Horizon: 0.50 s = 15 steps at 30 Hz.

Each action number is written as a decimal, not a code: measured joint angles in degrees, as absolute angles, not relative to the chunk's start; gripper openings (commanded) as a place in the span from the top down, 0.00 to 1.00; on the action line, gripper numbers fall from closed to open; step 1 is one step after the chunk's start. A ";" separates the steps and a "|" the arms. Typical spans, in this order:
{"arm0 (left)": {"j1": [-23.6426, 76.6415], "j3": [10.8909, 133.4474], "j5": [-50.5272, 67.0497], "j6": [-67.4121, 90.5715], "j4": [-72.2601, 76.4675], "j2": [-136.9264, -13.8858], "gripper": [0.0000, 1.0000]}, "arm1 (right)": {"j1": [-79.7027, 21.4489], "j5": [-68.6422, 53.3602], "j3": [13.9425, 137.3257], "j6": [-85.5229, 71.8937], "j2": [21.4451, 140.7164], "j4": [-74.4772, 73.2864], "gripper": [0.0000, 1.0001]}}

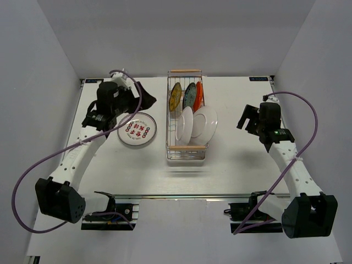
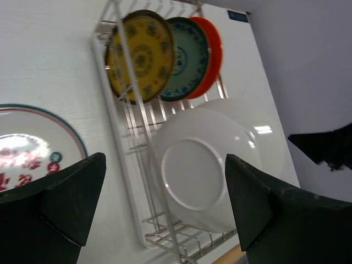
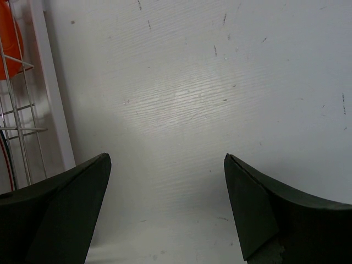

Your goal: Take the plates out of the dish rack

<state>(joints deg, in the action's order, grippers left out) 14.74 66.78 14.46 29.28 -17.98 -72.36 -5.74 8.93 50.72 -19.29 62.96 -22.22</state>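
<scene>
Tabletop (image 1: 242, 165), white and scuffed, sits between grey walls (image 1: 33, 82), left gripper (image 2: 165, 165) and right gripper (image 3: 166, 160) gaping empty.

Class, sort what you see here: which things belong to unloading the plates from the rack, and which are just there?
Belongs: rack; in it, yellow plate, teal plate, orange plate, two white plates; red-marked plate, already out on the table.
Just there: purple cables.

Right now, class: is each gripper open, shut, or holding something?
Left gripper: open, holding nothing.
Right gripper: open, holding nothing.
</scene>
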 measured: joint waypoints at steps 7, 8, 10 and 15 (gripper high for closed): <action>28.75 75.72 12.36 26.61 -20.21 -80.93 0.02 | -5.74 9.43 50.72 -19.27 62.72 -22.44 0.11; 31.14 77.87 10.85 26.11 -21.91 -82.81 0.02 | -5.74 9.63 50.72 -19.27 62.72 -22.55 0.11; 35.44 82.43 6.76 25.10 -25.02 -86.74 0.02 | -5.74 10.11 50.70 -19.29 62.72 -22.61 0.11; 43.40 93.30 -7.25 23.75 -34.17 -94.08 0.02 | -5.72 11.14 50.39 -19.29 62.72 -22.63 0.11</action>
